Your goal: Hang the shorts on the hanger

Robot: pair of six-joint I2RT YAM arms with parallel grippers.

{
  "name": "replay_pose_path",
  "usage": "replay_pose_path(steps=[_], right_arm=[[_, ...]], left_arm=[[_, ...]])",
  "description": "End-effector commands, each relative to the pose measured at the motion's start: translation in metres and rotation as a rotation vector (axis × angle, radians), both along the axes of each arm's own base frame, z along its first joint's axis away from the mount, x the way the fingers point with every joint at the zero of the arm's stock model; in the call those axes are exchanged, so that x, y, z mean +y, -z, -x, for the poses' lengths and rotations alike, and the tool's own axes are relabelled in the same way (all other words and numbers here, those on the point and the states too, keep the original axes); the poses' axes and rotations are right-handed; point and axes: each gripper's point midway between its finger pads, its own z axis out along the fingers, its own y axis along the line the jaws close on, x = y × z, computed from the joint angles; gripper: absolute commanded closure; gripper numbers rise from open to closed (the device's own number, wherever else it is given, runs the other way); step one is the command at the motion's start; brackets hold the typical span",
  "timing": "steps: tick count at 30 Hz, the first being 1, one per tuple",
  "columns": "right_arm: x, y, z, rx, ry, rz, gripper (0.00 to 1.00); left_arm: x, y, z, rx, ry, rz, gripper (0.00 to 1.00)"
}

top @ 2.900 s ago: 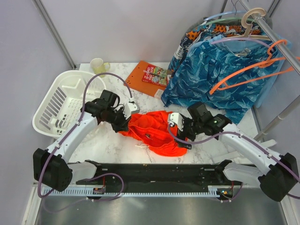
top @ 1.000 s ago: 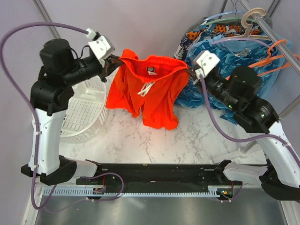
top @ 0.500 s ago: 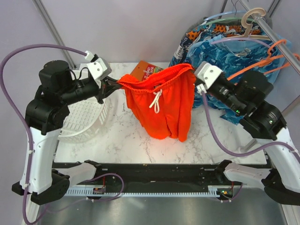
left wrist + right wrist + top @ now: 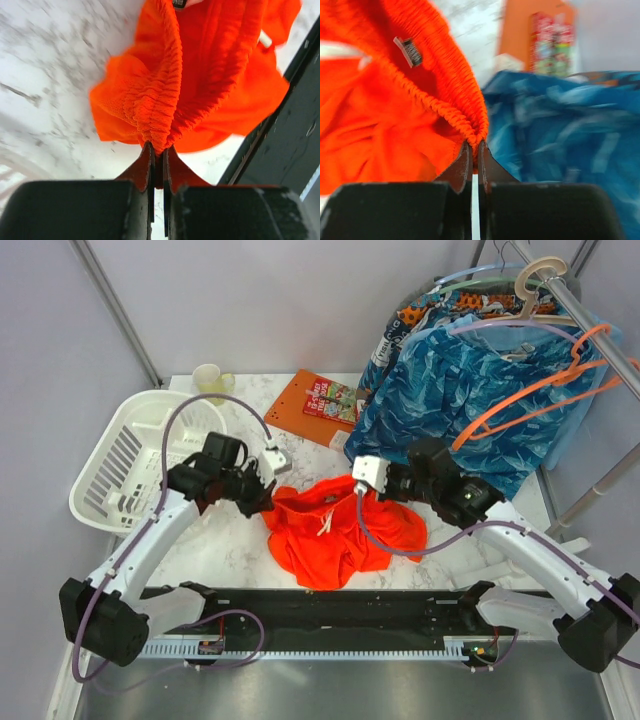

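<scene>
The bright orange-red shorts hang between my two arms, their lower part on the marble table, white drawstring showing. My left gripper is shut on the left end of the ribbed waistband. My right gripper is shut on the right end of the waistband, near a small tag. The thin orange hanger hangs from the rail at the right, over the blue patterned garment.
A white laundry basket stands at the left with a pale cup behind it. An orange book lies at the back middle. More hangers hang on the metal rail. A black bar runs along the near edge.
Both arms have come down from holding the shorts spread in the air; the shorts now hang with their lower part on the table, both grips unchanged.
</scene>
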Motion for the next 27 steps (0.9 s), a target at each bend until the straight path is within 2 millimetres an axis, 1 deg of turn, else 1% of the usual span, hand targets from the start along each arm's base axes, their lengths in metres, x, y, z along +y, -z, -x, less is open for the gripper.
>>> replay_pose_path(steps=[1, 2, 3, 4, 5, 6, 7, 8, 9, 10, 11, 12, 13, 14, 15, 17, 18, 19, 20, 21, 22, 24, 25, 26, 27], right_arm=[[0.009, 0.041, 0.053, 0.105, -0.208, -0.022, 1.0], [0.004, 0.072, 0.064, 0.162, -0.221, 0.02, 1.0], [0.005, 0.083, 0.068, 0.172, -0.233, 0.037, 1.0], [0.006, 0.097, 0.072, 0.183, -0.246, 0.074, 1.0], [0.007, 0.108, 0.073, 0.191, -0.249, 0.088, 1.0], [0.009, 0.113, 0.074, 0.197, -0.252, 0.099, 1.0], [0.013, 0.124, 0.076, 0.228, -0.256, 0.117, 0.98], [0.017, 0.124, 0.077, 0.255, -0.244, 0.096, 0.95], [0.019, 0.127, 0.079, 0.278, -0.242, 0.088, 0.89], [0.021, 0.128, 0.081, 0.295, -0.242, 0.086, 0.64], [0.019, 0.128, 0.083, 0.312, -0.226, 0.094, 0.53], [0.016, 0.126, 0.084, 0.32, -0.221, 0.102, 0.43], [0.014, 0.12, 0.085, 0.319, -0.217, 0.104, 0.28], [0.012, 0.108, 0.087, 0.325, -0.211, 0.108, 0.24], [0.011, 0.097, 0.089, 0.325, -0.21, 0.1, 0.22], [0.009, 0.059, 0.096, 0.305, -0.22, 0.059, 0.19], [0.009, 0.045, 0.101, 0.307, -0.221, 0.03, 0.18], [0.008, 0.027, 0.105, 0.287, -0.221, -0.001, 0.16], [0.007, 0.006, 0.108, 0.277, -0.222, -0.024, 0.15], [0.006, -0.006, 0.112, 0.285, -0.215, -0.049, 0.14], [0.005, -0.033, 0.113, 0.245, -0.216, -0.09, 0.13], [0.0, -0.05, 0.119, 0.25, -0.204, -0.113, 0.12], [-0.001, -0.073, 0.123, 0.226, -0.206, -0.161, 0.12], [-0.003, -0.081, 0.128, 0.228, -0.212, -0.17, 0.11], [-0.004, -0.09, 0.133, 0.226, -0.228, -0.19, 0.1]], left_arm=[[0.004, 0.028, 0.014, -0.117, 0.176, -0.058, 0.98], [0.007, 0.046, 0.022, -0.071, 0.182, -0.076, 0.98], [0.006, 0.055, 0.024, -0.051, 0.19, -0.083, 0.98], [0.004, 0.067, 0.029, -0.008, 0.205, -0.101, 0.98], [0.004, 0.078, 0.034, 0.023, 0.212, -0.116, 0.98], [0.001, 0.085, 0.033, 0.033, 0.21, -0.124, 0.98], [0.0, 0.093, 0.037, 0.058, 0.209, -0.145, 0.98], [-0.002, 0.103, 0.039, 0.101, 0.207, -0.163, 0.98], [-0.004, 0.107, 0.041, 0.123, 0.204, -0.165, 0.94], [-0.007, 0.108, 0.043, 0.142, 0.198, -0.159, 0.9], [-0.008, 0.108, 0.043, 0.152, 0.196, -0.158, 0.85], [-0.01, 0.106, 0.043, 0.151, 0.195, -0.152, 0.74], [-0.009, 0.103, 0.046, 0.154, 0.2, -0.147, 0.67], [-0.009, 0.098, 0.047, 0.143, 0.203, -0.143, 0.6], [-0.009, 0.087, 0.047, 0.106, 0.205, -0.129, 0.5], [-0.008, 0.068, 0.053, 0.081, 0.243, -0.118, 0.42], [-0.008, 0.053, 0.054, 0.04, 0.255, -0.103, 0.35], [-0.009, 0.041, 0.054, 0.019, 0.263, -0.09, 0.33], [-0.012, 0.018, 0.051, -0.019, 0.265, -0.067, 0.32], [-0.014, 0.002, 0.052, -0.044, 0.27, -0.044, 0.29], [-0.024, -0.029, 0.048, -0.092, 0.282, 0.014, 0.28], [-0.033, -0.062, 0.047, -0.127, 0.283, 0.083, 0.26], [-0.044, -0.094, 0.045, -0.153, 0.285, 0.157, 0.25], [-0.05, -0.111, 0.044, -0.171, 0.286, 0.197, 0.24], [-0.058, -0.13, 0.038, -0.206, 0.288, 0.242, 0.22]])
